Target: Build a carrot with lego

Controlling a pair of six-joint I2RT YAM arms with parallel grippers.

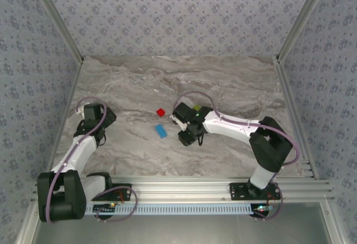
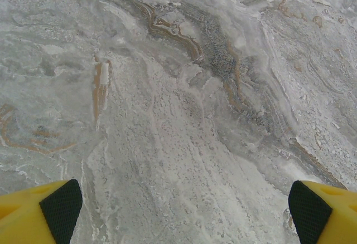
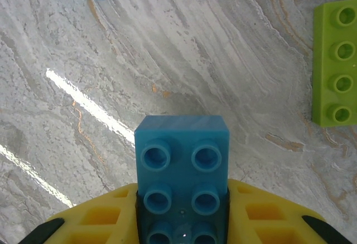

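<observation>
— Right pincer [image 1: 188, 137]?
— Clamped on a light blue studded plastic brick [image 3: 181, 166], just right of the small red plastic brick [image 1: 160, 112]. Left pincer [image 2: 178, 205] gapes wide, well left of it.
— Surroundings?
— Grey veined marble table [image 1: 223, 82]; blue-flowered wallpaper walls [image 1: 178, 15] around it.

A grey-and-tan marble-veined worktop [image 1: 234, 82] lies mid-frame in the top view. Walls of pale blue wallpaper with a small floral print [image 1: 178, 15] enclose it at the top, left and right. Silver aluminium rails [image 1: 184, 184] run along the bottom. Bright streaks of reflected light [image 3: 83, 106] cross the stone in the right wrist view.
</observation>
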